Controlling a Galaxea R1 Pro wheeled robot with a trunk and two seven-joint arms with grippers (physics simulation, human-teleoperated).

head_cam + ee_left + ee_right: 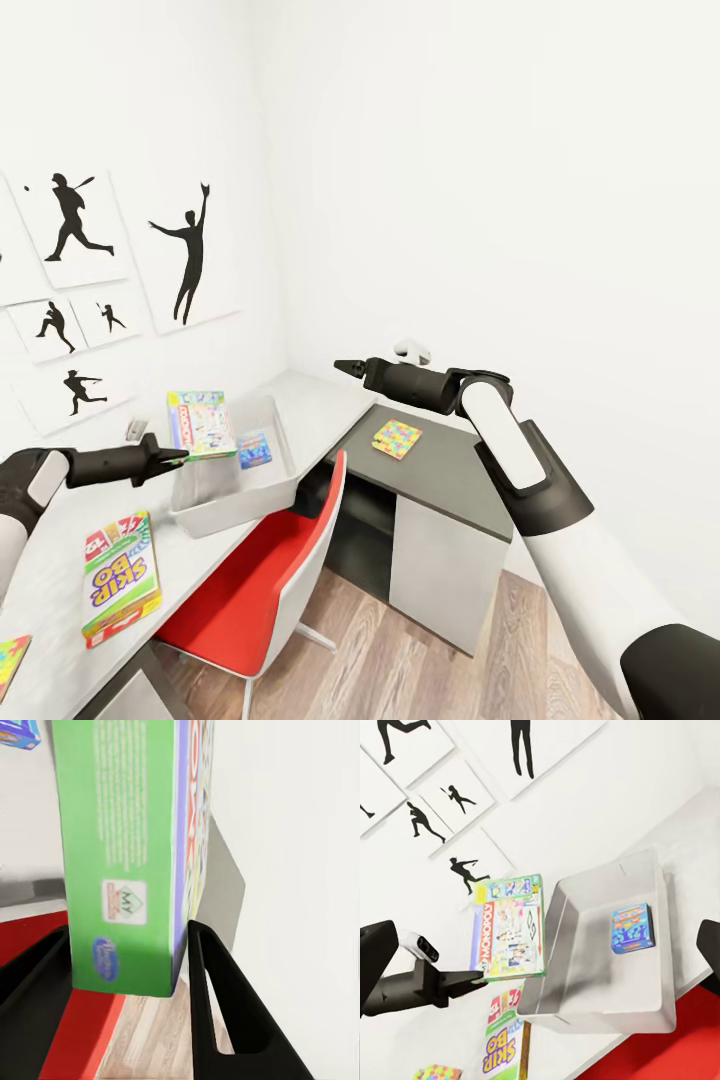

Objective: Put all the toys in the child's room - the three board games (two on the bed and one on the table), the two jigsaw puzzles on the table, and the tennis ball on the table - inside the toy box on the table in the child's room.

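My left gripper (175, 457) is shut on an edge of the green-white Monopoly board game (203, 422), holding it in the air at the far-left rim of the toy box (240, 512). Up close, the fingers (217, 1005) clamp the box (124, 855). A small blue game box (255, 449) lies inside the bin. The SKIP-BO box (120, 575) lies on the table (320, 400). One jigsaw puzzle (398, 438) rests on the dark cabinet, another (10, 665) on the table's near end. My right gripper (345, 367) hovers open above the table's right end. The tennis ball is out of view.
A red chair (260, 580) is tucked under the table in front of the bin. The lower dark grey cabinet (450, 480) adjoins the table on the right. White walls close in behind and to the right, with black silhouette pictures (190, 255) on the left one.
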